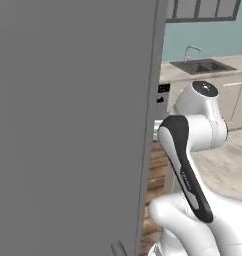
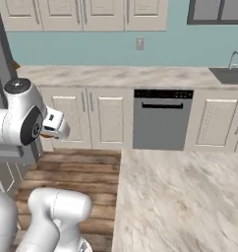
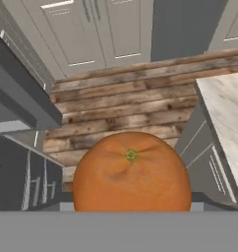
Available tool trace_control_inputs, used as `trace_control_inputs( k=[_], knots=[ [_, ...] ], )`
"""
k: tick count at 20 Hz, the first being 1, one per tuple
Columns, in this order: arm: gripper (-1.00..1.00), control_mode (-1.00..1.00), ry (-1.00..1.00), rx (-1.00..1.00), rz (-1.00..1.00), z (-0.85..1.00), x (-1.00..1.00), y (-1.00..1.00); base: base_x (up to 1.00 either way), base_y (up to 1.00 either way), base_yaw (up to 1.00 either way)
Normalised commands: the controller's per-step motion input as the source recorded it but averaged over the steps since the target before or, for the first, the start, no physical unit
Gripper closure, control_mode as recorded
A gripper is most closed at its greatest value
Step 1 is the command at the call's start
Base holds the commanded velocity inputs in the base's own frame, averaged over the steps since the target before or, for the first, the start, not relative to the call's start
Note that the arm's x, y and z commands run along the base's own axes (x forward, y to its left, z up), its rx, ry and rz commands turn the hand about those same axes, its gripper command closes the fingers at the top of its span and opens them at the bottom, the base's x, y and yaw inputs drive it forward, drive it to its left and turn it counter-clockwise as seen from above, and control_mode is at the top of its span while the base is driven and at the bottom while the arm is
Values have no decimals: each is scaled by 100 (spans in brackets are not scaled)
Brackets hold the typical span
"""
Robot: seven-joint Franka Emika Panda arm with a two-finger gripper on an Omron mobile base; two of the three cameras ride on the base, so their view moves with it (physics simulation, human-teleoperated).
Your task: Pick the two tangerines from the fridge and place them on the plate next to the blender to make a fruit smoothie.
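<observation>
The white arm point(image 1: 193, 150) is folded high, its hand point(image 2: 54, 125) closed around a tangerine point(image 3: 132, 172).

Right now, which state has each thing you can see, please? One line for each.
tangerine: held in the pincer, out of the fridge, above the wooden floor.
pincer: shut on the tangerine.
fridge: door open, swung out beside the arm.
dishwasher: door closed.
lower cupboards: doors closed.
sink tap: no water seen running.

Fridge door point(image 1: 68, 125) walls off the left; wooden floor point(image 3: 131, 98) ahead lies open — counter point(image 3: 226, 118) flanks right.
</observation>
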Motion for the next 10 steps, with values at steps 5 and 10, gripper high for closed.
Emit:
trace_control_inputs(
  k=[5,10],
  knots=[
    [100,100,0,0,0,0,0,0,-62,-21,-60],
    [100,100,0,0,0,0,0,0,-69,-33,-64]
  ],
)
